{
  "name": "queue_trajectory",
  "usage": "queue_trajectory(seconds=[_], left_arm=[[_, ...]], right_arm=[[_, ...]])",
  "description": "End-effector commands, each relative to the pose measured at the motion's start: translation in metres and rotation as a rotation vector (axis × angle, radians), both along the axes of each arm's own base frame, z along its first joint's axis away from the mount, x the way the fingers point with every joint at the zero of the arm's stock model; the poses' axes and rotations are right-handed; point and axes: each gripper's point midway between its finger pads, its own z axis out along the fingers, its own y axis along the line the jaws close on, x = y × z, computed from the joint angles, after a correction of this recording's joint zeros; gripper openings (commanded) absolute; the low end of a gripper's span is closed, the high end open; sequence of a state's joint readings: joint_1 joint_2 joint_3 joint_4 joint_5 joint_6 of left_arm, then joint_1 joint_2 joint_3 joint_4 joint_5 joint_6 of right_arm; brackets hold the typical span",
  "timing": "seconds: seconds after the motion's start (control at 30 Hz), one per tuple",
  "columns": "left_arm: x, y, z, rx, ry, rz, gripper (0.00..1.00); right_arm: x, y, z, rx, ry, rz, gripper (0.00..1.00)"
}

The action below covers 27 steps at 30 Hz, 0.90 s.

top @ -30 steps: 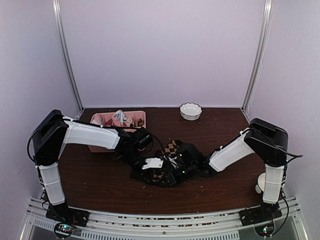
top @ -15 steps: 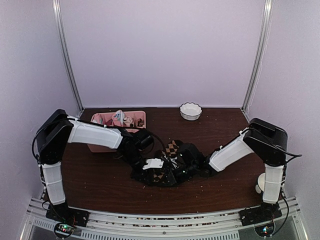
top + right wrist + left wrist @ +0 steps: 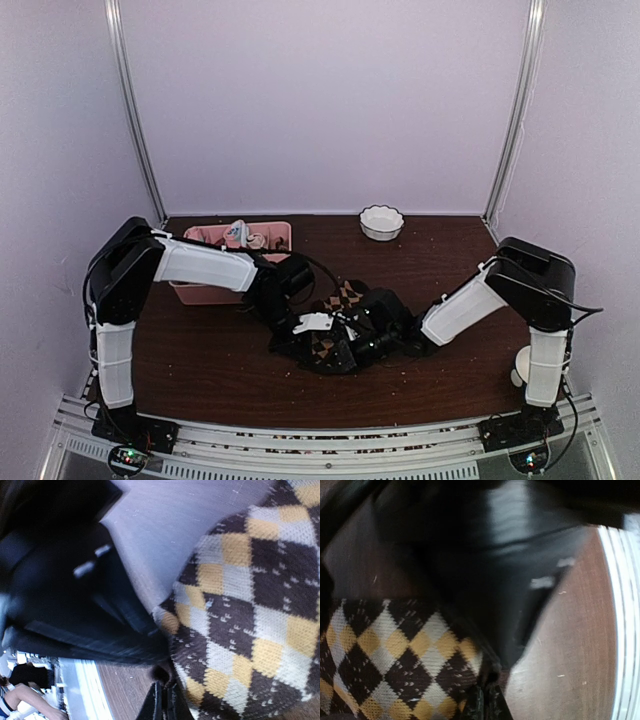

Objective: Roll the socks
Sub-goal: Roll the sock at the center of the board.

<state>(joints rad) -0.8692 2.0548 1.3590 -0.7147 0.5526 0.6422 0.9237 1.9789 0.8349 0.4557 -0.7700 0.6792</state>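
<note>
Mid-table, argyle sock (image 3: 343,293); left claw (image 3: 322,338), right claw (image 3: 360,336) closed

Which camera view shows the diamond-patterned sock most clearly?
The right wrist view: the argyle sock fills its right half, sharp enough to see the knit. The left wrist view shows a blurred part of the sock; the top view shows only a small, partly covered patch.

Left arm (image 3: 205,265): elbow swung rightward, toward the centre of the scene, with the wrist carried slightly along. Left gripper (image 3: 325,335): jaws, earlier partly open, now closed at the argyle sock (image 3: 343,295).
</note>
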Motion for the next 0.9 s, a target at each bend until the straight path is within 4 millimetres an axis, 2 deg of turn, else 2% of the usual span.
queue_trajectory(seconds=[0.0, 0.2, 0.33, 0.43, 0.57, 0.6, 0.63, 0.8, 0.87], left_arm=[[-0.001, 0.015, -0.035, 0.150, 0.052, 0.065, 0.00], [-0.005, 0.023, -0.047, 0.197, 0.072, 0.079, 0.00], [-0.007, 0.029, -0.054, 0.220, 0.073, 0.077, 0.00], [-0.009, 0.030, -0.055, 0.221, 0.081, 0.075, 0.00], [-0.009, 0.031, -0.054, 0.218, 0.090, 0.075, 0.00], [-0.009, 0.031, -0.054, 0.219, 0.091, 0.074, 0.00], [-0.008, 0.031, -0.054, 0.222, 0.090, 0.073, 0.00], [-0.007, 0.031, -0.050, 0.213, 0.094, 0.079, 0.00], [-0.007, 0.031, -0.049, 0.211, 0.107, 0.086, 0.00]], right_arm=[[-0.011, -0.005, -0.011, -0.037, -0.016, 0.012, 0.09], [-0.013, -0.010, -0.012, -0.037, -0.027, 0.001, 0.13], [-0.011, -0.020, -0.011, -0.052, -0.089, -0.022, 0.25], [-0.006, -0.032, -0.008, -0.077, -0.181, -0.045, 0.29], [-0.001, -0.050, 0.002, -0.096, -0.297, -0.085, 0.54], [-0.001, -0.054, 0.002, -0.106, -0.321, -0.089, 0.90], [-0.001, -0.059, 0.004, -0.114, -0.345, -0.093, 0.99], [0.003, -0.086, 0.002, -0.178, -0.437, -0.166, 1.00], [0.013, -0.103, 0.004, -0.247, -0.501, -0.248, 1.00]])
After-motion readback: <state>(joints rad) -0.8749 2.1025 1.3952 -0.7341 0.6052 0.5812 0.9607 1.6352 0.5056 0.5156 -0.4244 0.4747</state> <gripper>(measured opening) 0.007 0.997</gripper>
